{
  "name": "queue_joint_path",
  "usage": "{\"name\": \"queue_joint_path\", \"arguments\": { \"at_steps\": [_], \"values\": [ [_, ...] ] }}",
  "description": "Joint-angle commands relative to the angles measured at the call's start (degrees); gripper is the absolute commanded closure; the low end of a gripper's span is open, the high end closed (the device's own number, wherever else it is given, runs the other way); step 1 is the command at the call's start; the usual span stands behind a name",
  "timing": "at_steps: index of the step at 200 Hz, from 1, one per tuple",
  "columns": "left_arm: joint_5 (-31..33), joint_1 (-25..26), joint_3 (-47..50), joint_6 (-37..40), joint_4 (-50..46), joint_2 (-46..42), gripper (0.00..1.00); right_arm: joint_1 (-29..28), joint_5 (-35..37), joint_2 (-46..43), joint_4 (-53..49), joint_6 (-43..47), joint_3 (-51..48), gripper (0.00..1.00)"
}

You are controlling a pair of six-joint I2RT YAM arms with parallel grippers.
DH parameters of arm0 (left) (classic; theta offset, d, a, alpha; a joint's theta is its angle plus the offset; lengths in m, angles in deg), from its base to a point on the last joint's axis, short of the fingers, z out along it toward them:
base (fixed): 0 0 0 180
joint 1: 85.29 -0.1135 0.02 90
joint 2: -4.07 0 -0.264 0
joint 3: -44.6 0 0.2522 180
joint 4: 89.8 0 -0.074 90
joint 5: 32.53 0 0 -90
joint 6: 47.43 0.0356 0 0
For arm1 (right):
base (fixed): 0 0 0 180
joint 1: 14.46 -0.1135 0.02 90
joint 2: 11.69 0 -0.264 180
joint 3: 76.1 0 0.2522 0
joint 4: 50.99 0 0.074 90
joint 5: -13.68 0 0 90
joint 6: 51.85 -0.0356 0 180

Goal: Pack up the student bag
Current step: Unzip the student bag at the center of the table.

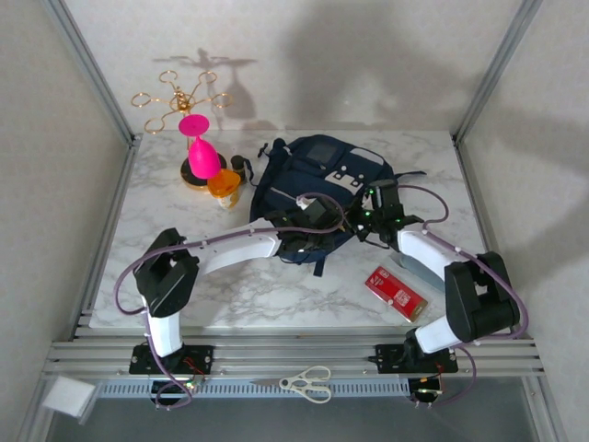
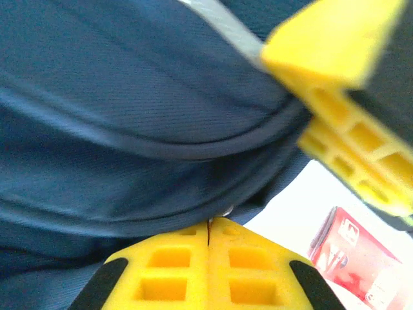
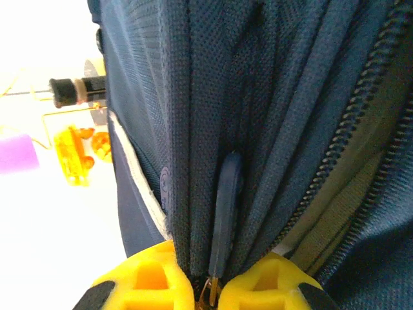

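Note:
The student bag (image 1: 317, 180), a navy-blue backpack with grey front patches, lies in the middle of the table. My left gripper (image 1: 311, 227) is at its near edge. In the left wrist view its yellow fingers (image 2: 174, 265) are shut flush, tips against the bag's dark fabric (image 2: 129, 103). A small metal bit (image 2: 227, 211) shows at the tips; whether it is pinched I cannot tell. My right gripper (image 1: 373, 210) is at the bag's right side. It (image 3: 213, 287) is shut on folds of the bag's fabric and a navy zip pull (image 3: 224, 213), beside a partly open zip (image 3: 352, 148).
A red flat packet (image 1: 396, 293) lies on the table near the right arm. A pink glass (image 1: 200, 147) on a gold stand, an orange bottle (image 1: 224, 187) and a small dark bottle (image 1: 241, 166) stand at the back left. Scissors (image 1: 308, 382) lie on the front rail.

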Motion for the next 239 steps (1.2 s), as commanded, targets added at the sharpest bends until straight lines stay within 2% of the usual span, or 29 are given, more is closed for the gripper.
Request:
{"name": "queue_joint_path", "arguments": {
  "at_steps": [1,21,34,43,55,67,84,103,123,143,163,182,204,225,239],
  "values": [
    [8.5,-3.3,2.4,1.9,-8.1,-5.4,1.00,8.1,-3.7,-4.9,-4.8,7.8,2.8,1.00],
    [8.0,-6.4,5.4,4.3,-8.1,-7.1,1.00,15.1,-10.8,-3.8,-10.1,14.1,6.7,1.00],
    [6.6,-8.1,6.3,6.4,-6.8,-7.6,1.00,19.0,-12.1,-2.6,-12.4,16.2,8.6,1.00],
    [4.7,-8.7,6.3,8.3,-4.8,-7.5,1.00,19.5,-12.9,-1.9,-10.7,15.6,8.9,1.00],
    [0.0,-8.7,6.0,10.7,-0.5,-6.9,1.00,17.3,-11.0,-1.0,-11.6,16.3,10.8,1.00],
    [-3.4,-8.5,5.4,10.7,2.8,-5.7,1.00,15.2,-8.7,-0.8,-12.3,16.0,11.2,0.89],
    [-6.1,-8.0,4.4,10.8,5.4,-3.6,1.00,13.8,-8.5,-1.6,-7.9,12.1,7.6,0.59],
    [-7.5,-7.5,4.6,10.3,8.4,-2.6,1.00,9.9,-4.2,-3.5,-4.2,7.1,3.6,0.40],
    [-7.8,-7.3,5.0,10.1,9.7,-2.5,1.00,3.6,4.1,-6.4,1.4,-1.5,-1.4,0.24],
    [-7.1,-7.3,5.5,10.1,9.7,-2.9,1.00,-3.1,12.7,-7.0,8.0,-9.3,-4.4,0.19],
    [-7.5,-7.3,6.1,10.0,10.6,-3.1,1.00,-9.4,20.1,-4.2,10.1,-14.5,-2.9,0.20],
    [-6.6,-7.4,6.1,10.4,10.3,-3.0,1.00,-12.6,27.1,-1.3,9.8,-17.1,-0.7,0.30],
    [-4.7,-7.6,6.3,11.3,9.3,-3.3,1.00,-12.7,31.3,0.3,10.0,-17.1,0.9,0.54],
    [-1.2,-8.2,6.3,12.0,7.0,-3.7,1.00,-12.7,30.6,2.0,5.7,-13.8,4.7,0.78],
    [1.9,-8.7,6.8,12.4,5.4,-4.5,1.00,-11.7,28.5,1.4,3.4,-11.9,5.6,0.91]
  ]
}}
